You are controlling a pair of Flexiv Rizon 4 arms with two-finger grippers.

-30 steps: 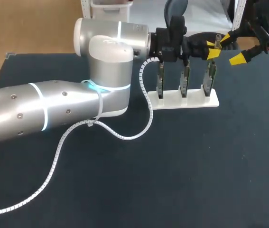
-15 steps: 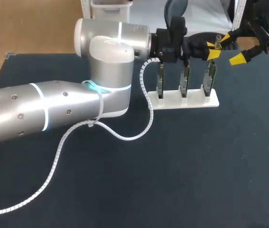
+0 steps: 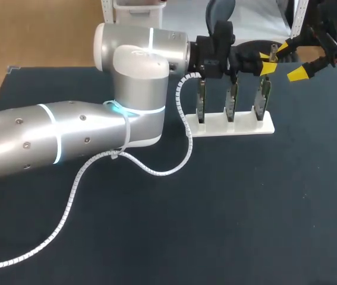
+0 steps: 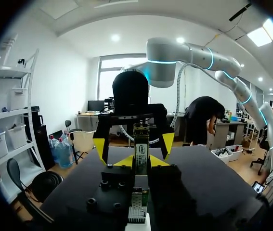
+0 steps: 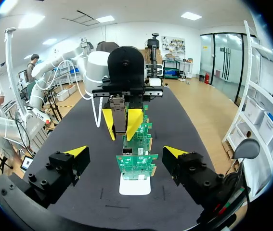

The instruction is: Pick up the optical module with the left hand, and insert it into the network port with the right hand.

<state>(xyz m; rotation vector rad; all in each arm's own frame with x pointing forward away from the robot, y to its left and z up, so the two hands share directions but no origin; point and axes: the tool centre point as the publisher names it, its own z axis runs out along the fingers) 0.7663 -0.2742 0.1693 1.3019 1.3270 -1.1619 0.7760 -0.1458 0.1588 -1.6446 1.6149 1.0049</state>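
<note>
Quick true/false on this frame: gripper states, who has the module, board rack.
1. The right gripper is open and holds nothing. True.
2. The left gripper is empty. False: it is shut on the optical module.
3. Three boards stand upright in a white rack. True.
4. The right gripper is over the table's near left corner. False: it is at the far right, near the rack's end.
</note>
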